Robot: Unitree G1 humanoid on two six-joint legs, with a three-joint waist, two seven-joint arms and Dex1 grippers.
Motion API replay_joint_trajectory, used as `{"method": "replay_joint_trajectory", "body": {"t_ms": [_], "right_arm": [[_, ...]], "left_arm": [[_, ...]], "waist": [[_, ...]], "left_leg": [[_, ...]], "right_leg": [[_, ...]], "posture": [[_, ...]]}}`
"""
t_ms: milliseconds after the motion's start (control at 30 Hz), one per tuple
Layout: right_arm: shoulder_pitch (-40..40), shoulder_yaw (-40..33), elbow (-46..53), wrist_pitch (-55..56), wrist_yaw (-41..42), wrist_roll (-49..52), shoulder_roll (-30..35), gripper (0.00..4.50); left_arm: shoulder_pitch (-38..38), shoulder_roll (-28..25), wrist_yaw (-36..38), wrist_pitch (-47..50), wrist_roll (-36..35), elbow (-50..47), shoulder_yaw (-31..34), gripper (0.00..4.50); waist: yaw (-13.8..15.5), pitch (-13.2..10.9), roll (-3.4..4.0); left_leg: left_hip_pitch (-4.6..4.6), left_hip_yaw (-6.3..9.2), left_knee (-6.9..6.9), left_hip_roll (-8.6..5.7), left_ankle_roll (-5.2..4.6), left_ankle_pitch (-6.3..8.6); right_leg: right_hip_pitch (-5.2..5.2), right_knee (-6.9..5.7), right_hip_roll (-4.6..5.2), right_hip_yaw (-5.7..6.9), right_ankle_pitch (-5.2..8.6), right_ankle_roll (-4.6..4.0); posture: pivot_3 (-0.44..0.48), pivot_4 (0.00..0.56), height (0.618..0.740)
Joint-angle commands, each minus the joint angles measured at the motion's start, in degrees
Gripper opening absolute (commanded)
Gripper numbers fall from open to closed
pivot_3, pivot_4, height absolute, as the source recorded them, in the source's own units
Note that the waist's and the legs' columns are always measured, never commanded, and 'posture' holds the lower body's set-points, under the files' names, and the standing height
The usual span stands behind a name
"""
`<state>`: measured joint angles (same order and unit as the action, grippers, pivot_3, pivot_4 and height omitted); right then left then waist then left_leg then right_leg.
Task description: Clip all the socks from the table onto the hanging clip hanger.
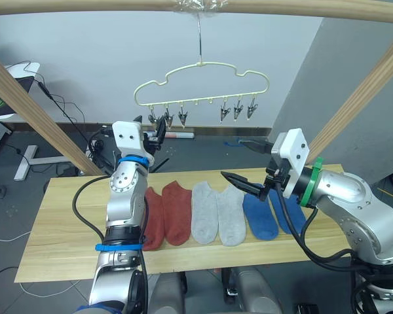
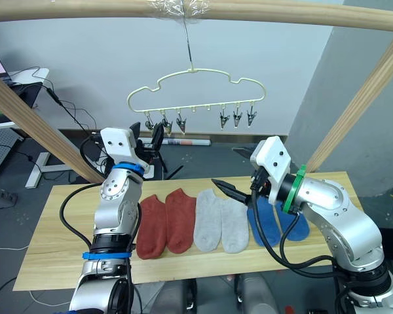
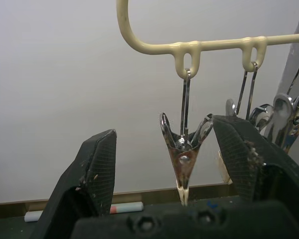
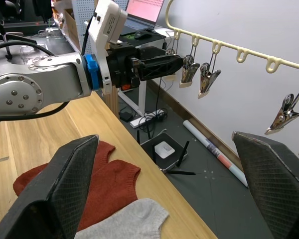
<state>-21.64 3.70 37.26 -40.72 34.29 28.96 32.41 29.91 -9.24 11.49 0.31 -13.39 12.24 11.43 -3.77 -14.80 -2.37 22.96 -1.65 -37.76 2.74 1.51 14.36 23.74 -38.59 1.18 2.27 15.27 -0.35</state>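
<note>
- Head views: six socks lie side by side on the table, toes toward the robot: two rust-red socks, two grey socks and two blue socks. None is clipped up. The clip hanger hangs by its hook from a wooden rail above the far edge of the table, its six metal clips all bare.
- The left gripper is raised to the hanger's leftmost clips, fingers parted and holding nothing. The right gripper hovers over the grey and blue socks, fingers spread wide, empty.
- Left wrist view: the end clip hangs between the two spread fingers, touching neither as far as can be seen; it is closed on nothing.
- Right wrist view: the wide-apart right fingers frame the rust-red socks, a grey sock's cuff and the left gripper at the clips.
- No legible writing or brand appears on the socks, hanger or grippers.
</note>
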Motion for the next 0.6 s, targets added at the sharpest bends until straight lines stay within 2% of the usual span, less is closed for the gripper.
{"method": "replay_joint_trajectory", "body": {"t_ms": [33, 367, 467, 600], "right_arm": [[-1.08, 0.12, 0.57, 1.16, 0.37, 0.33, -0.45, 4.50], [-1.14, 0.20, 0.28, 1.40, 0.56, 0.15, -0.85, 4.50], [-1.09, 0.13, 0.32, 1.35, 0.49, 0.15, -1.01, 4.50], [-1.09, 0.01, 0.34, 1.30, 0.34, 0.12, -1.17, 4.50]], "left_arm": [[1.54, 0.08, -0.64, -1.93, 0.45, -0.82, -0.23, 3.36], [3.16, -0.03, -0.16, -3.15, 0.85, 1.67, -0.83, 3.36], [3.68, -0.12, 0.08, -3.62, 1.32, 2.85, -1.21, 2.81], [4.12, -0.47, 0.20, -4.23, 1.44, 3.71, -1.29, 1.54]], "waist": [[0.00, -0.01, 0.00], [-0.01, -0.05, -0.02], [0.00, -0.08, -0.04], [-0.03, -0.16, -0.09]], "left_leg": [[0.00, -0.01, 0.00, 0.00, 0.00, 0.00], [0.03, -0.03, 0.03, 0.00, 0.00, 0.00], [0.04, -0.02, 0.03, -0.01, 0.00, 0.00], [0.05, -0.04, 0.04, 0.00, 0.01, 0.00]], "right_leg": [[0.00, 0.00, 0.00, -0.01, 0.00, 0.00], [0.05, 0.01, 0.00, -0.02, 0.01, 0.03], [0.05, 0.01, 0.00, -0.01, 0.02, 0.04], [0.07, 0.02, 0.00, -0.02, 0.02, 0.06]], "posture": [[-0.213, 0.267, 0.740], [-0.213, 0.269, 0.740], [-0.214, 0.269, 0.740], [-0.215, 0.268, 0.740]]}}
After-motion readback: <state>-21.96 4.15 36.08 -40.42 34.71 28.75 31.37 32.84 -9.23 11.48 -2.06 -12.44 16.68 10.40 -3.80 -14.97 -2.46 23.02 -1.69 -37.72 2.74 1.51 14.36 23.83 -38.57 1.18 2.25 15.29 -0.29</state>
